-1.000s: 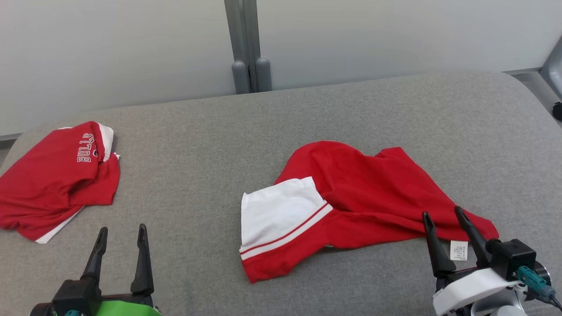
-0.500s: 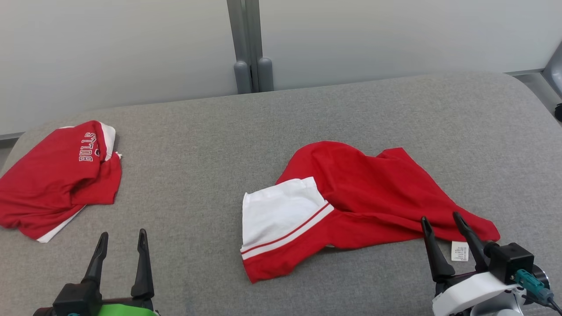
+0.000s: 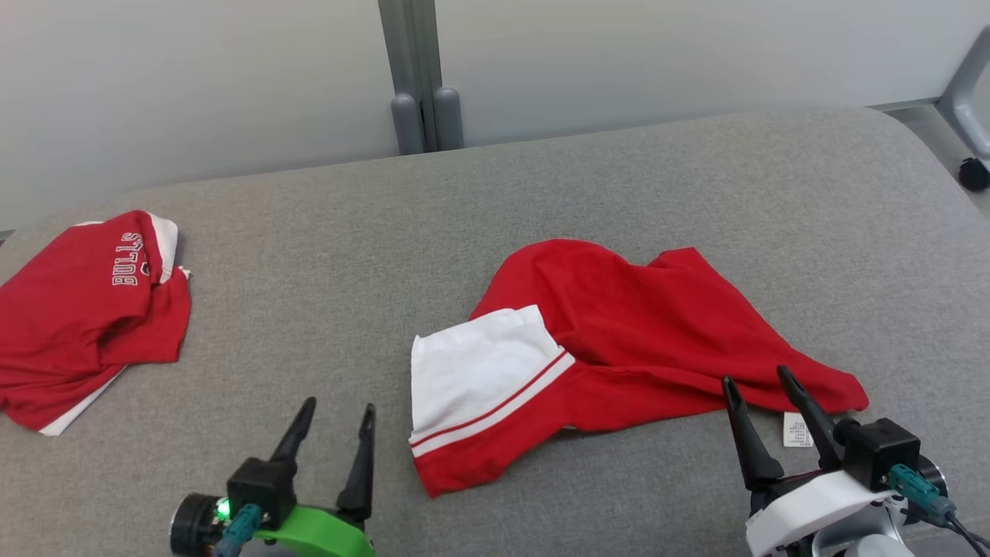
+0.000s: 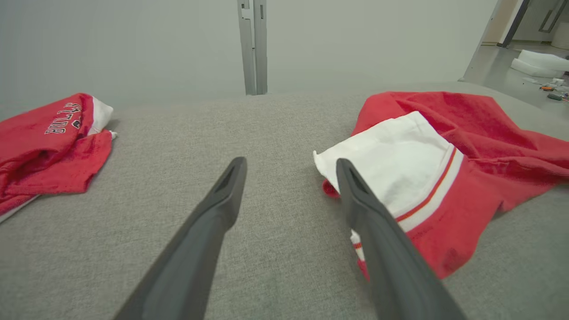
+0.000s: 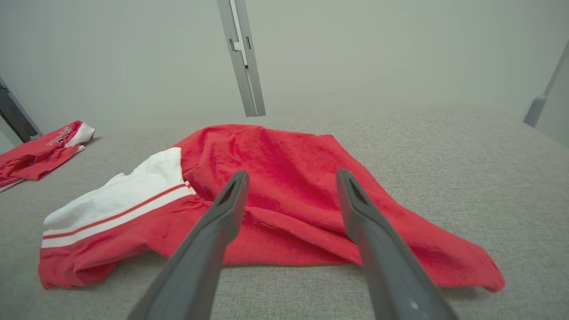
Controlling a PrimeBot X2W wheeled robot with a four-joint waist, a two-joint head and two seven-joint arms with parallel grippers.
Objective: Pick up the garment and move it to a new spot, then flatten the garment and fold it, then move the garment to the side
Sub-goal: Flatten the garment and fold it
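Garments on the surface number two, and you have two grippers over it. The garment [image 3: 619, 340] you are working lies crumpled right of centre on the grey cloth-covered surface [image 3: 309, 255]. It is soft red knit, humped in loose folds toward the far side, with one pointed corner trailing out to the right. Its single white panel [image 3: 479, 371], trimmed with a thin red stripe, faces your left side. One small white label [image 3: 795, 429] pokes out at the near hem, just beside your right gripper's fingers. The second garment [image 3: 77, 317], also red with white trim and BULLS lettering, sits bunched at the left edge, well apart from the first.

Your left gripper [image 3: 339, 404] hangs over bare cloth near the panel's near-left corner, jaws spread and holding nothing. In the left wrist view one finger overlaps the panel's edge, but it does not touch. Your right gripper [image 3: 755, 375] is likewise spread wide and empty, fingertips over the near red hem close to the trailing corner. They do not touch it either.

The surface is coarse woven grey with rounded far corners. A wide bare band runs between the two garments, and more bare cloth lies beyond the working one and to its right. Behind the far edge stands a pale wall [image 3: 696, 54] with one grey post [image 3: 414, 77].
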